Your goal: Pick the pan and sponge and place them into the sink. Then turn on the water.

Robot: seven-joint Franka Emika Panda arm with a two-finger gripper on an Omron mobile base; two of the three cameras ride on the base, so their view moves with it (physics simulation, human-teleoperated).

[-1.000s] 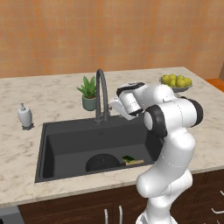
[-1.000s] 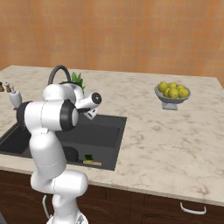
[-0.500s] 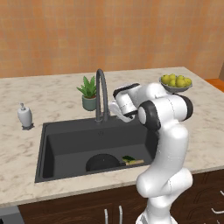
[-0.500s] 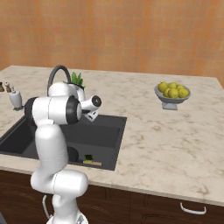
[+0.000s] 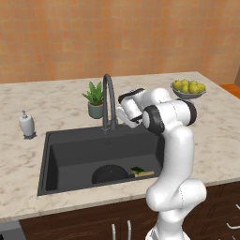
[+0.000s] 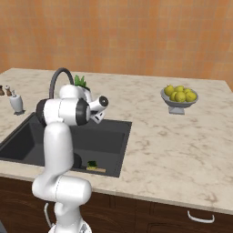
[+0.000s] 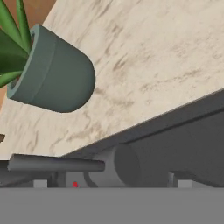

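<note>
Black pan (image 5: 110, 174) and sponge (image 5: 138, 170) already in the sink (image 5: 70, 149), I bring the gripper (image 5: 121, 114), its grasp unreadable, squarely against the faucet (image 5: 109, 101) lever, pushing gently.

even, bright rendered light — soft shadows, no glare, slightly coarse hand view

Black pan (image 5: 109, 174), green-yellow sponge (image 5: 138, 170), dark grey sink (image 5: 75, 154).
</note>
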